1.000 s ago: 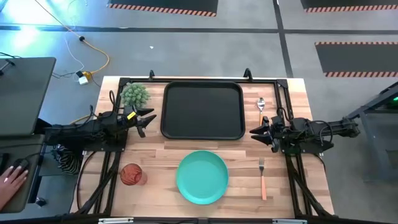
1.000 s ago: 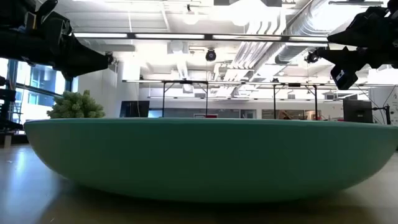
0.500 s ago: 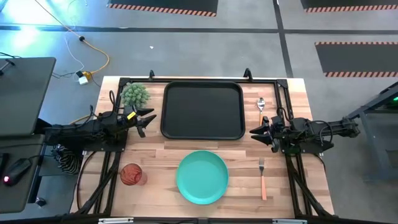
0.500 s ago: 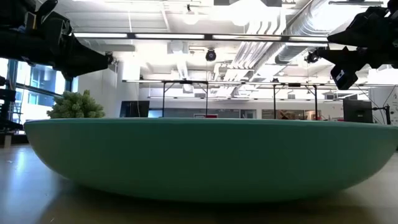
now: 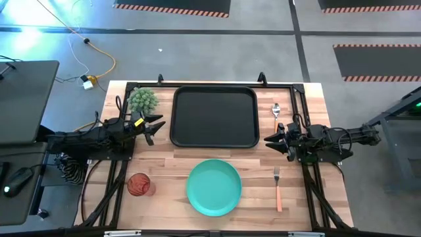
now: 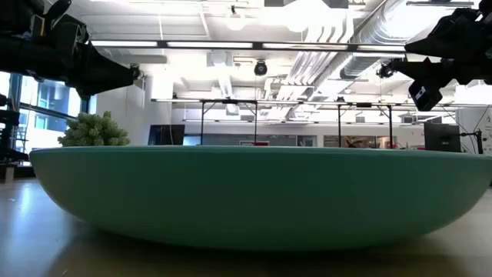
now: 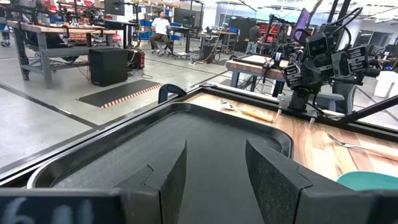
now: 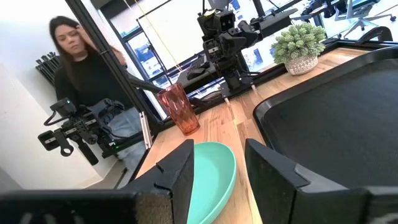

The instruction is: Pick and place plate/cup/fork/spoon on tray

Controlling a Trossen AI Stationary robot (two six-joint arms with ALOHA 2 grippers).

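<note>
At the far centre of the wooden table (image 5: 164, 164), the black tray (image 5: 214, 117) lies with nothing on it. The left gripper (image 5: 155, 127) hovers just beside the tray's left edge, fingers partly open and holding nothing. The right gripper (image 5: 271, 139) hovers near the tray's right edge, fingers likewise parted and holding nothing. The teal plate (image 5: 214, 187) rests on the table at the near centre, apart from the tray. The red-brown cup (image 5: 139, 184) stands upright to the left of the plate. The spoon (image 5: 276, 113) lies to the right of the tray, partly under the right arm. The fork (image 5: 278, 189) lies to the right of the plate, tines toward the far side. A spiky green plant (image 5: 142, 100) stands at the far-left corner. In the right wrist view, a person (image 8: 84, 87) is beyond the table.
</note>
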